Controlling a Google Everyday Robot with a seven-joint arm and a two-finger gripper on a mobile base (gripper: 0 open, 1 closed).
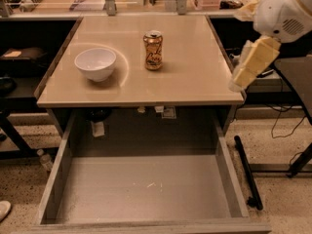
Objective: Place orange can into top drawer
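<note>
Orange can (153, 51), white bowl (95, 63), beige tabletop (195, 77), grey drawer (146, 184); the pincer (243, 72) at the tabletop's right edge is cream.

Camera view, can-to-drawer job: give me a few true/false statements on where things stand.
1. The can stands upright on the table. True.
2. The drawer is shut. False: it is pulled out below the table, and the can is not in it.
3. The tool is holding the can. False: the tool is off the table's right edge, well apart from the can.
4. The bowl sits on the table, to the camera's left of the can and not touching it. True.
</note>
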